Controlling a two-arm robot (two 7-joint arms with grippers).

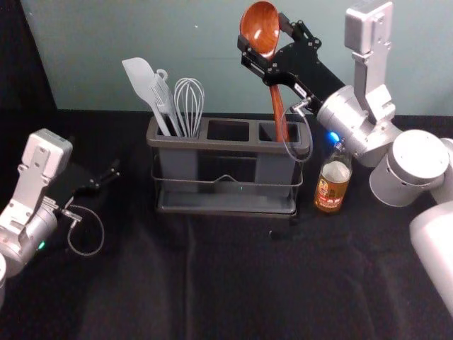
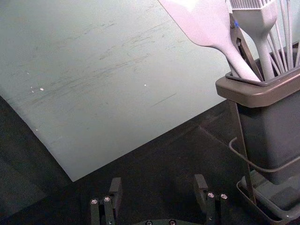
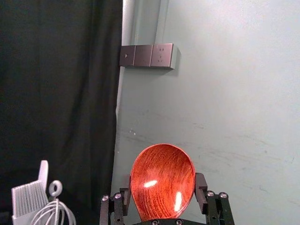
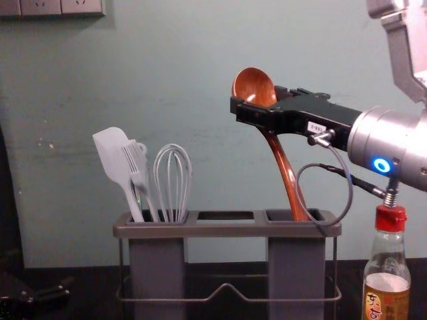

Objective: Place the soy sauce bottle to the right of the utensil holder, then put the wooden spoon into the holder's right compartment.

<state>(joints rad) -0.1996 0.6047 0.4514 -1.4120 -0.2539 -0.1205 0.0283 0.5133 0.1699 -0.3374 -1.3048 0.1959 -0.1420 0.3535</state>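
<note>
In the chest view we can read the large Chinese characters 东古, one above the other, on the label (image 4: 373, 308) of the bottle (image 4: 387, 263); the smaller red print beside them we cannot make out. We also see a white sticker (image 4: 316, 127) with tiny characters on the right tool (image 4: 253, 110), too small for us to read surely.

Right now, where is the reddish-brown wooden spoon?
Chest view, right of centre: spoon held by the black right gripper, handle end inside the right compartment of the grey utensil holder.
</note>
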